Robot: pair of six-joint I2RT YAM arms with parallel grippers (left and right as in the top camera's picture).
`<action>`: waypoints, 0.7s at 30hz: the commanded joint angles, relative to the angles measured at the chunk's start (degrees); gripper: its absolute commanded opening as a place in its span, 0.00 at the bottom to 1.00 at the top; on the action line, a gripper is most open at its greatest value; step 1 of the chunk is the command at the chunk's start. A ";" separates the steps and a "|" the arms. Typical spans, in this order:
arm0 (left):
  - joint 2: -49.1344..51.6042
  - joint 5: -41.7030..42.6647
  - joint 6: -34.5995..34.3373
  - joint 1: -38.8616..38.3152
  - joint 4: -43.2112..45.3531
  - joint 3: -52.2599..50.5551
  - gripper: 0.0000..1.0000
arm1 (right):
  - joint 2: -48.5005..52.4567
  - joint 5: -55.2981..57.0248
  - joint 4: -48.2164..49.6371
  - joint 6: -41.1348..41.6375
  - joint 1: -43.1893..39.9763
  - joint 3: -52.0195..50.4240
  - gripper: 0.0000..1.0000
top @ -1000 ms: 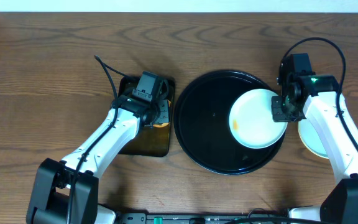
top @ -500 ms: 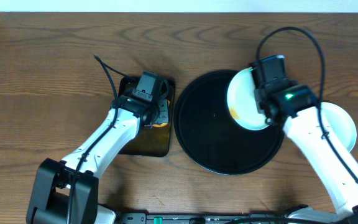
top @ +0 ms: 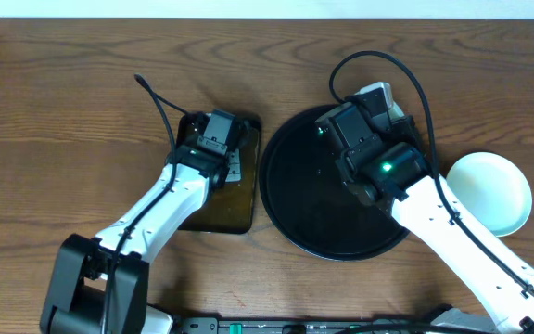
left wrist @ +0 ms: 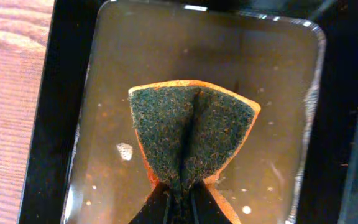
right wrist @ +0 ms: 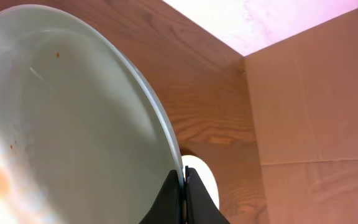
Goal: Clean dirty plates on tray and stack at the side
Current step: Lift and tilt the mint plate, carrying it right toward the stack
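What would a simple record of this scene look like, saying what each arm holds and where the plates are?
left gripper: shut on the sponge, over the rectangular tray of brownish water
right gripper: shut on the rim of the held plate
held plate: tilted steeply above the round tray, with an orange smear on it
side plate: flat on the table, right of the round tray, looks clean
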 commanded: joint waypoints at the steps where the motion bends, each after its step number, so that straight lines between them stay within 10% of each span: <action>1: 2.91 -2.36 1.68 0.31 0.59 -0.92 0.08 | -0.79 3.65 0.13 -0.31 0.44 0.55 0.01; 11: 9.18 -1.40 1.66 0.31 2.12 -0.94 0.08 | -0.79 3.34 0.44 0.85 -0.28 0.55 0.01; 15: 9.94 -1.44 1.68 0.31 2.14 -0.92 0.56 | -0.79 0.90 0.17 1.27 -0.83 0.55 0.01; 21: 6.16 -1.46 2.64 0.31 2.14 0.48 0.64 | -0.79 -5.27 -2.78 8.31 -5.46 0.52 0.01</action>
